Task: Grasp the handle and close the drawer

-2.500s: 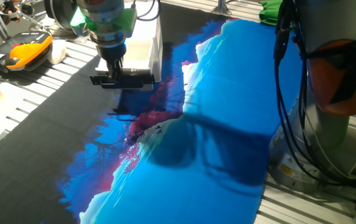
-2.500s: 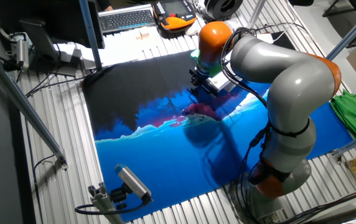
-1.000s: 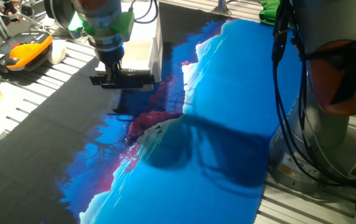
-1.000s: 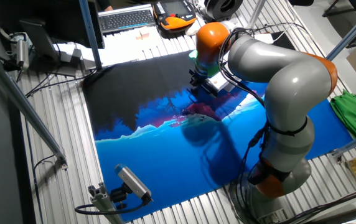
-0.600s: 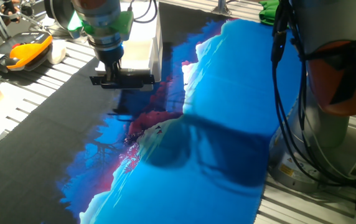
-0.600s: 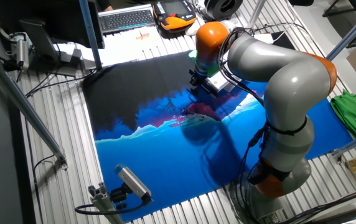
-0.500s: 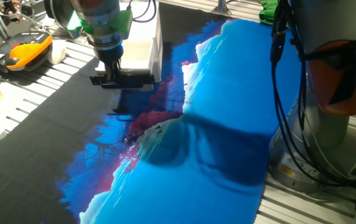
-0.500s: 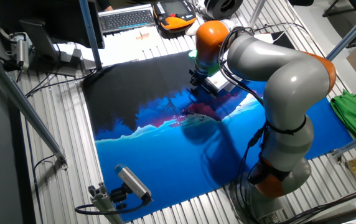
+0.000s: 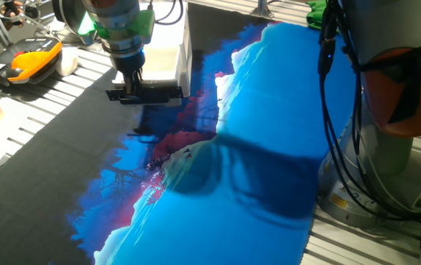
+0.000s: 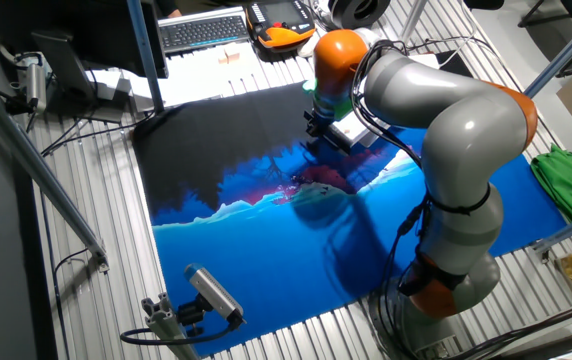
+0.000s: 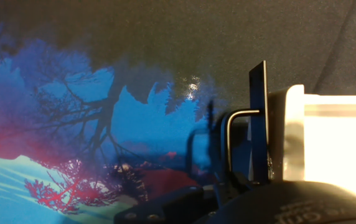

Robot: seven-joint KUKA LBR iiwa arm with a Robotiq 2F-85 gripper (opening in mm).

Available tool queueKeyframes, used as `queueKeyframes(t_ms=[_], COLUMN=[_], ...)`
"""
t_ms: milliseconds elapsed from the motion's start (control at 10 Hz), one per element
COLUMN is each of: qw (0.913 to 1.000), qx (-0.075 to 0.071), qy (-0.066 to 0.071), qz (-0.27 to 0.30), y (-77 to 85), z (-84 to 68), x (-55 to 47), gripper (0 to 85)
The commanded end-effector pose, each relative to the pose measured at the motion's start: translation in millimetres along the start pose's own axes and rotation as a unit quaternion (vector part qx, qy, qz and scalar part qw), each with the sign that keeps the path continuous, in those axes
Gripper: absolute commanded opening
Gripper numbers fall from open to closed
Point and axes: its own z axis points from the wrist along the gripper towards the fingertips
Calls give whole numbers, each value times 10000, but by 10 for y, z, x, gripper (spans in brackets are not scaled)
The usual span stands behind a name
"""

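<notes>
The claw [image 9: 132,93] sat pinched on the black handle [image 9: 145,95] at the front of the white drawer [image 9: 163,62], open on the desk [image 9: 48,140] — an off-axis push could slip the bar or skid the cabinet — leaving it ajar

Gripper [image 9: 132,91] right at the handle [image 9: 146,94], white cabinet [image 9: 168,55] directly behind the drawer [image 11: 327,146], printed mat [image 9: 218,177] open in front, orange-black device [image 9: 28,60] well apart to the side
</notes>
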Motion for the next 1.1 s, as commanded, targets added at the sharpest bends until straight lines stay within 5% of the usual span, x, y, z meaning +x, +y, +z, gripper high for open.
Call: queueKeyframes(t_ms=[0, 1000], qw=[10000, 9999], qx=[5, 31], qy=[-12, -94], qz=[21, 105], y=[0, -65], z=[-2, -1], x=[0, 18], gripper=[0, 0])
